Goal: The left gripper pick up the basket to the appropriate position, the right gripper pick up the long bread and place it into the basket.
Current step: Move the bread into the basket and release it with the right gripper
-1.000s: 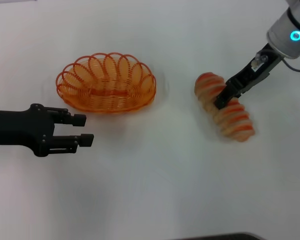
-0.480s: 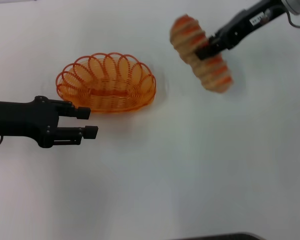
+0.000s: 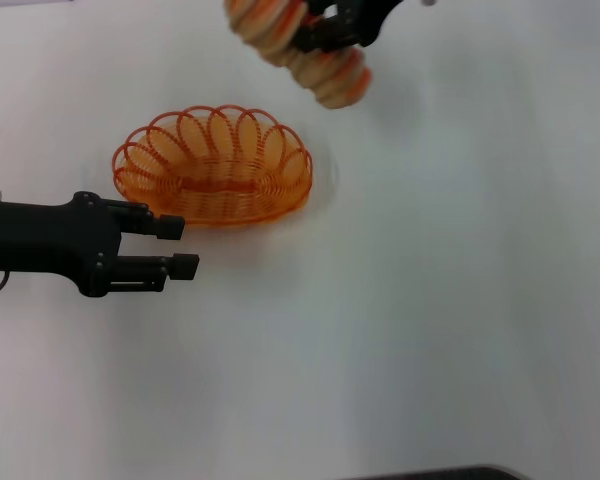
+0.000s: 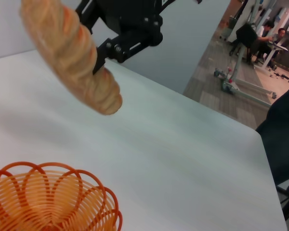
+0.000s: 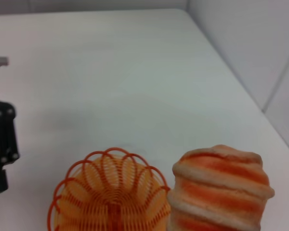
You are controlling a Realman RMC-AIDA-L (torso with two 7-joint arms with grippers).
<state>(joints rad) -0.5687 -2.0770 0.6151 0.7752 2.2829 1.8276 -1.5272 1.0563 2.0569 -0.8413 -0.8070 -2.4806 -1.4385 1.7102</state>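
Observation:
The orange wire basket (image 3: 213, 165) stands on the white table, empty; it also shows in the left wrist view (image 4: 43, 202) and the right wrist view (image 5: 111, 202). My left gripper (image 3: 178, 247) is open and empty, just in front of the basket's near-left rim, apart from it. One of its fingers (image 5: 1, 159) shows in the right wrist view. My right gripper (image 3: 318, 35) is shut on the long bread (image 3: 335, 75) and holds it in the air beyond the basket's far right rim. The striped loaf (image 4: 72, 53) hangs tilted from the gripper (image 4: 120, 29), and fills the near corner of the right wrist view (image 5: 219, 192).
The white table (image 3: 430, 300) stretches to the right and front of the basket. In the left wrist view the table's far edge (image 4: 221, 115) gives onto a floor with chairs and people in the background.
My right gripper has lifted the bread off the table's right side and carried it up and left, toward the basket's far side. My left gripper has crept slightly right, toward the basket.

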